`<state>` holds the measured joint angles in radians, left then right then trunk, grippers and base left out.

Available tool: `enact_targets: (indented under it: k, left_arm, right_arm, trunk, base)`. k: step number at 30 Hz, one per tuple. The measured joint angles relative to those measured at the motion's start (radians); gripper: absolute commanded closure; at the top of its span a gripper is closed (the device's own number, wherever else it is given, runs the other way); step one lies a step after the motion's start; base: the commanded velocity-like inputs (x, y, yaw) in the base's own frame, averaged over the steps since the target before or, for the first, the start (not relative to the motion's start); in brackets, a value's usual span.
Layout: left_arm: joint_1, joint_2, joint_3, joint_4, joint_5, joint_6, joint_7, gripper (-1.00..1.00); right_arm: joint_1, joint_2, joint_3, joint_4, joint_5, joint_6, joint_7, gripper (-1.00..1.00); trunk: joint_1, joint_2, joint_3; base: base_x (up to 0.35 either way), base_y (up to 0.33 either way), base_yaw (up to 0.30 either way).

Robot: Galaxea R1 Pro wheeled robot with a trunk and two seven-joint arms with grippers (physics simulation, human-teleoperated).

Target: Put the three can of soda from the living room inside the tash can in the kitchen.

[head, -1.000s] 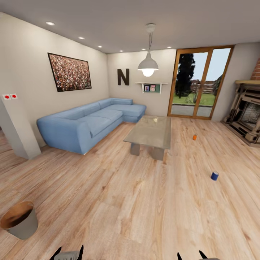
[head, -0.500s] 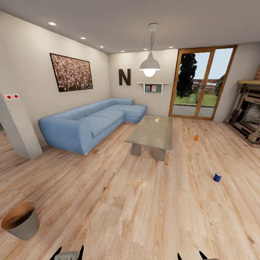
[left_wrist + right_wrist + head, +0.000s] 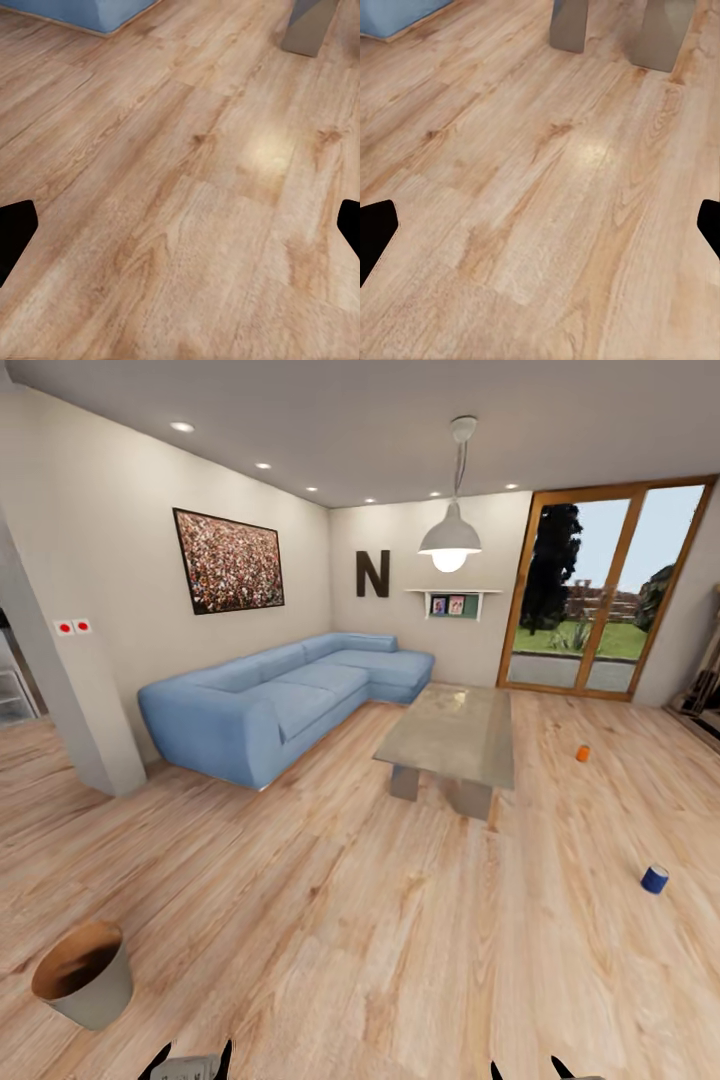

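Bin (image 3: 85, 975) near left; cans (image 3: 655, 878) right of table (image 3: 455, 735).

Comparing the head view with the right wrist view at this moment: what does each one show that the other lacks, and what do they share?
Head view alone: the trash can on the floor at lower left, an orange soda can and a dark blue soda can standing apart on the floor to the right of the table, the framed picture, pendant lamp and glazed doors.

Right wrist view alone: the right gripper seen wide open over bare boards.

Shared: the wood floor, the blue sofa and the low table's grey legs.
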<state>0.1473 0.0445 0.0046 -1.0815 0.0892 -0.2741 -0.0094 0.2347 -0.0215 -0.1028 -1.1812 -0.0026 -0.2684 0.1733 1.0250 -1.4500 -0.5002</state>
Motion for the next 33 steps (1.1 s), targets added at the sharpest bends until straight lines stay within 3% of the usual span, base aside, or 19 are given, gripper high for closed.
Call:
enact_targets:
  k: [16, 33]
  left_arm:
    - [0.000, 0.000, -0.001, 0.000, 0.000, 0.000, 0.000, -1.00]
    - [0.000, 0.000, -0.002, 0.000, 0.002, 0.000, -0.002, -1.00]
  right_arm:
    - [0.000, 0.000, 0.000, 0.001, 0.001, 0.000, 0.000, -1.00]
    - [0.000, 0.000, 0.001, 0.006, 0.001, 0.000, 0.000, -1.00]
  trunk:
    - [0.000, 0.000, 0.000]
    - [0.000, 0.000, 0.000]
  base:
    - [0.036, 0.002, 0.253]
    - [0.288, 0.000, 0.254]
